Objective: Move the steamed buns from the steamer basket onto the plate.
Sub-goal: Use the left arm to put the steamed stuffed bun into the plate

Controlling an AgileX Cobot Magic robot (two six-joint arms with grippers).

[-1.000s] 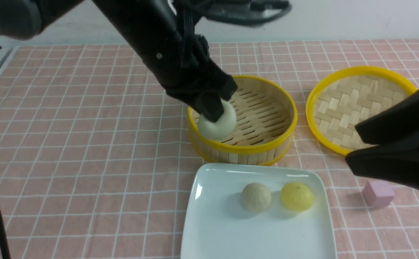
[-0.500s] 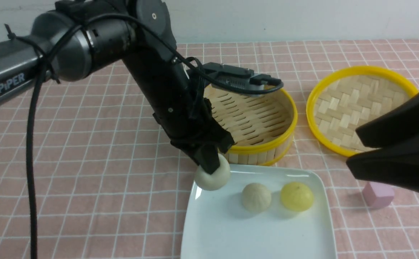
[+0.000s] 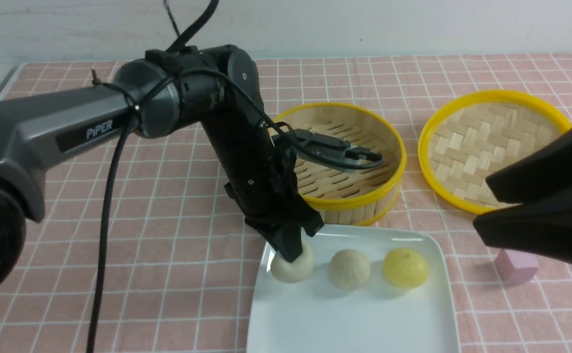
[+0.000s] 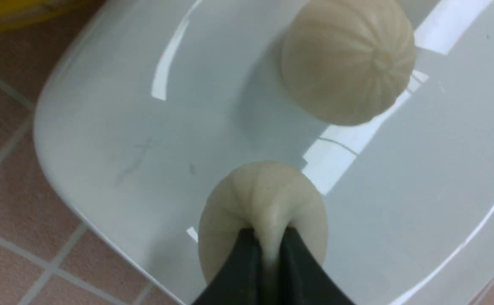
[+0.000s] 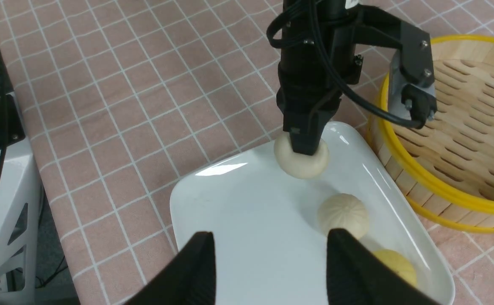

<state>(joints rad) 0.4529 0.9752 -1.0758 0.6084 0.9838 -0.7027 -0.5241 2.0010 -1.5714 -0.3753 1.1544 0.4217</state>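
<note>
At the far-left corner of the plate (image 3: 345, 314), the left gripper (image 3: 290, 252) pinches the pale bun (image 3: 297, 268) by its top, jaws nearly shut, and should seat it flat, clear of the rim, before releasing; the right gripper (image 3: 482, 201) gapes empty.

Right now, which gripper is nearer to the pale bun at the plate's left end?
Left. The left gripper pinches that pale bun by its top over the plate. The right gripper hangs open, apart from it, toward the plate's other side.
</note>
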